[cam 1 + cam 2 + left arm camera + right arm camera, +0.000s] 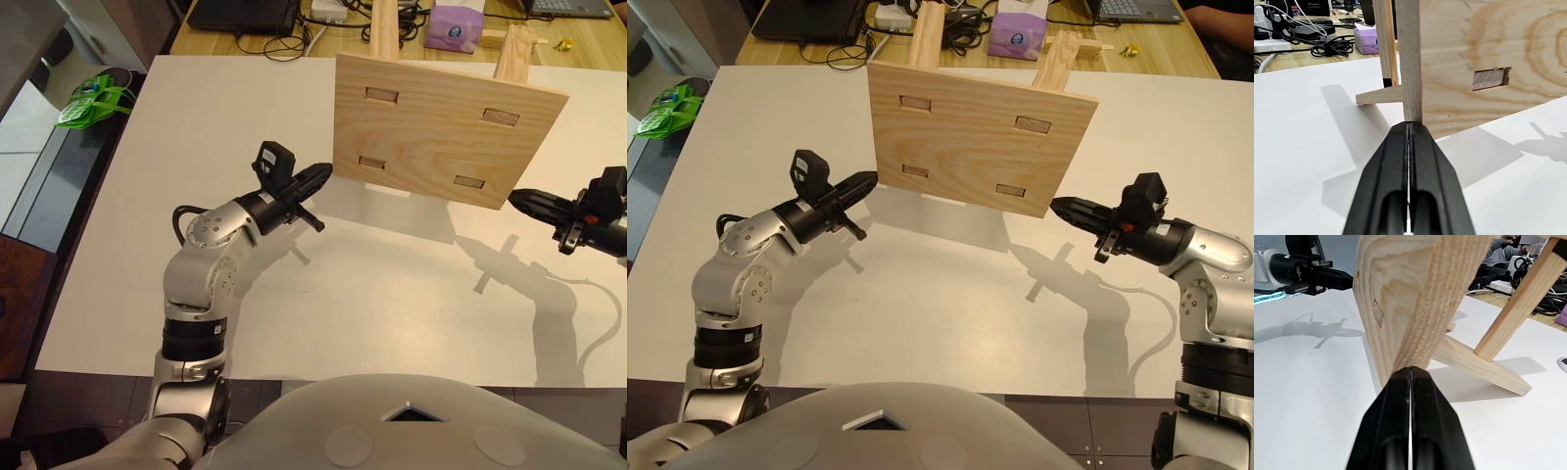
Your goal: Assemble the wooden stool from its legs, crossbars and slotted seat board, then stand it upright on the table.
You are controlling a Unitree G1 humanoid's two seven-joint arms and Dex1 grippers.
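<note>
Your seat board (441, 127) is held tipped above the white table (196, 127) between your closed pincers, its flat face turned toward you and leaning back. Four slots (382, 95) pierce that face, and each has a wooden end sitting inside it (clearest in the left wrist view). The legs (384, 29) run away from you behind the board. At the board's left edge you have the left pincer (326, 171), fingers pressed together on nothing, its tip against the wood. At the board's lower right corner the right pincer (517, 199) is likewise closed and empty, tip touching the edge. Beyond the board's top edge lies a purple tissue pack (458, 24).
</note>
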